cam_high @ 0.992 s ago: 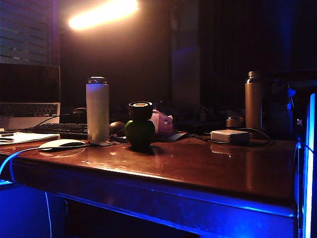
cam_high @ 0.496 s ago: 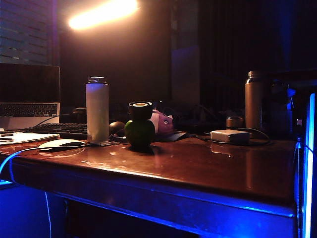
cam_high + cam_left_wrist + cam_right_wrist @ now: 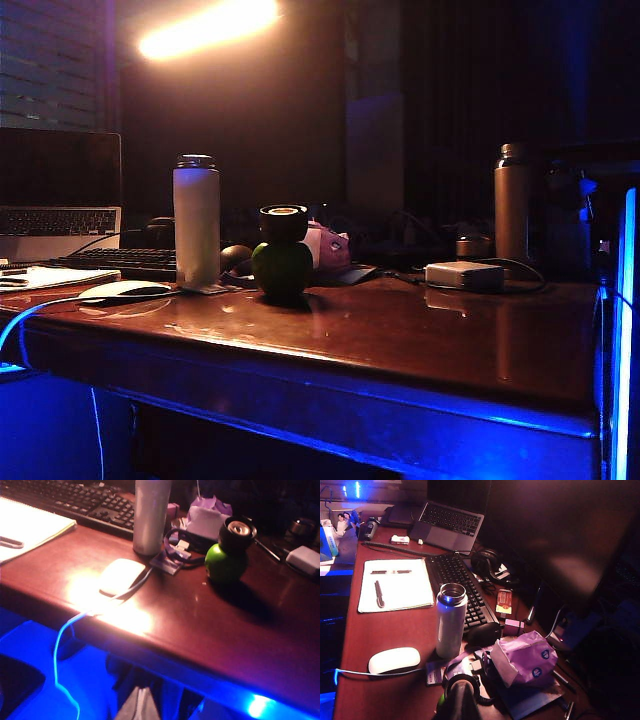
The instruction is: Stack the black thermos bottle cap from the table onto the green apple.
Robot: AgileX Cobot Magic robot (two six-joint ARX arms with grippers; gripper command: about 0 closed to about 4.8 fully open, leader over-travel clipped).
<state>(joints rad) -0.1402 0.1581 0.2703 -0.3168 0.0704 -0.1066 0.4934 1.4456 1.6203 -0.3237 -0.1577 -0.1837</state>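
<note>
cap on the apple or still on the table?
On the apple. The black thermos bottle cap sits upright atop the green apple, ring-shaped rim up; the left wrist view shows the same. No gripper touches it.

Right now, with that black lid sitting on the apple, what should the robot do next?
Probably just keep both arms clear. The black thermos bottle cap sits on the green apple, and no gripper shows near it; the stack looks finished.

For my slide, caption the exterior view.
Black thermos bottle cap sits stacked on the green apple; no fingers in view.
</note>
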